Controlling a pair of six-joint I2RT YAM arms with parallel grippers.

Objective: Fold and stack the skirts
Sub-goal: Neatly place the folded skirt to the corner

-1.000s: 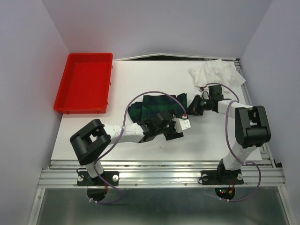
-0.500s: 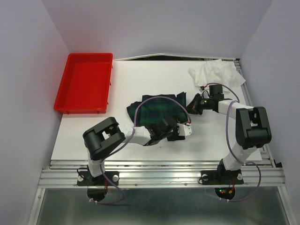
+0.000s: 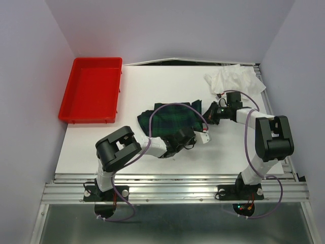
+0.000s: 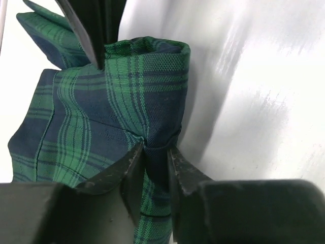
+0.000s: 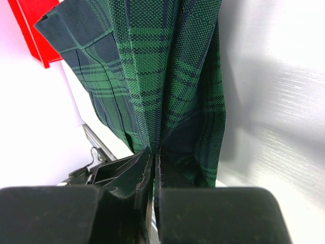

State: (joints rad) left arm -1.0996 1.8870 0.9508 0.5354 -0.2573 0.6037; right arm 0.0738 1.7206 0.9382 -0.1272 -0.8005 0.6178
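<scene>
The dark green and navy tartan skirt [image 3: 167, 118] lies rumpled at mid-table. My left gripper [image 3: 192, 133] is at its near right corner, and the left wrist view shows it [image 4: 156, 151] shut on a raised fold of the tartan cloth [image 4: 101, 112]. My right gripper [image 3: 209, 114] is at the middle of the skirt's right edge. In the right wrist view its jaws [image 5: 154, 155] are pressed together on the skirt's edge [image 5: 167, 66], which hangs in pleats from them. The white garment [image 3: 234, 79] lies crumpled at the back right, untouched.
A red tray [image 3: 91, 89] stands at the back left, and a corner of it [image 5: 30, 25] shows in the right wrist view. Purple cables loop over both arms. The table's right edge runs close behind the right arm.
My left gripper has drawn back a little toward the skirt's near right corner and closed from wide open onto a fold of it. The right gripper has held its grip in place.
</scene>
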